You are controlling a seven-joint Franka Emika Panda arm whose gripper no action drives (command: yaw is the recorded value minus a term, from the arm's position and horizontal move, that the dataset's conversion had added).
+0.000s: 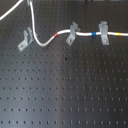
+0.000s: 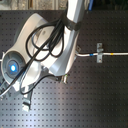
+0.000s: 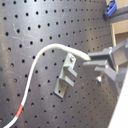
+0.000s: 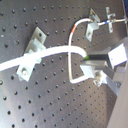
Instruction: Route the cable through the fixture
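The hand (image 4: 95, 67) is pinched onto the cable (image 4: 50, 54), its fingers nearly together with the white cord between them, as both wrist views show. The fixture (image 3: 66, 75) stands on the perforated black surface (image 3: 30, 35) just beside the fingertips, with no cord in its fork. In the first exterior view the cable (image 1: 42, 40) passes close to the fixture (image 1: 25, 40) without entering it, then runs through a slanted clip (image 1: 72, 34) and an upright clip (image 1: 103, 32).
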